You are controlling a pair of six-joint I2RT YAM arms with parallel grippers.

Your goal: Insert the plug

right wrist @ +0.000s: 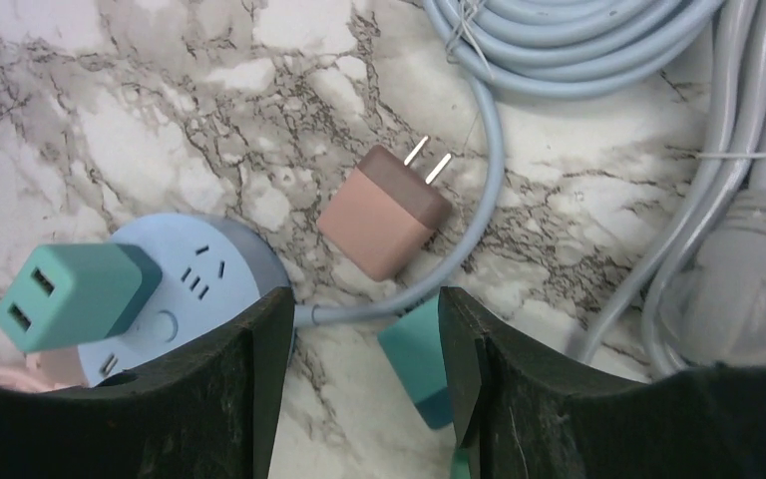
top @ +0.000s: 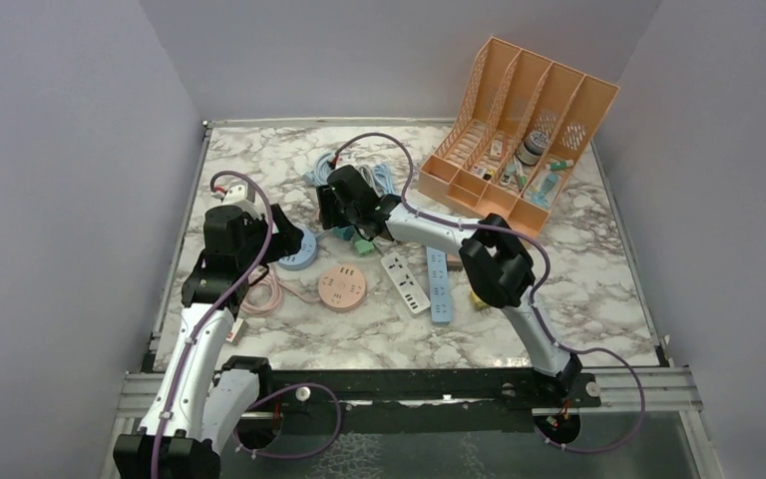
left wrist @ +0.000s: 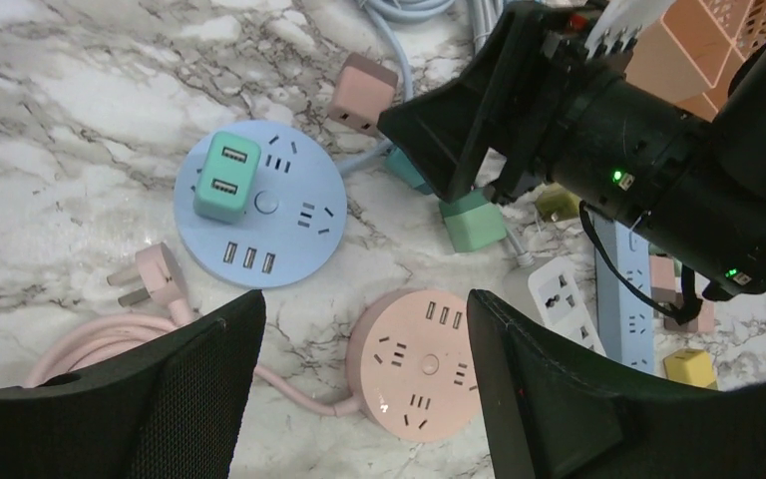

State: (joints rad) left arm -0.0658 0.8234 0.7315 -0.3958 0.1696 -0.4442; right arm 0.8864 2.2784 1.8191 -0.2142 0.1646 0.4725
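A teal plug (left wrist: 225, 177) stands plugged into the round blue power strip (left wrist: 289, 249), also seen in the right wrist view as the teal plug (right wrist: 75, 292) on the strip (right wrist: 194, 289). My left gripper (left wrist: 364, 319) hangs open above the table between that strip and a round pink power strip (left wrist: 421, 364), holding nothing. My right gripper (right wrist: 367, 319) is open over a second teal plug (right wrist: 419, 364) that lies on the marble close to the right finger. A pink plug (right wrist: 384, 220) lies on its side just beyond, prongs up and away.
The blue strip's cable (right wrist: 489, 150) curves around the pink plug, and grey coiled cable (right wrist: 738, 200) lies to the right. A white strip (top: 405, 282) and a long blue strip (top: 440, 284) sit mid-table. An orange file organizer (top: 519, 130) stands at the back right.
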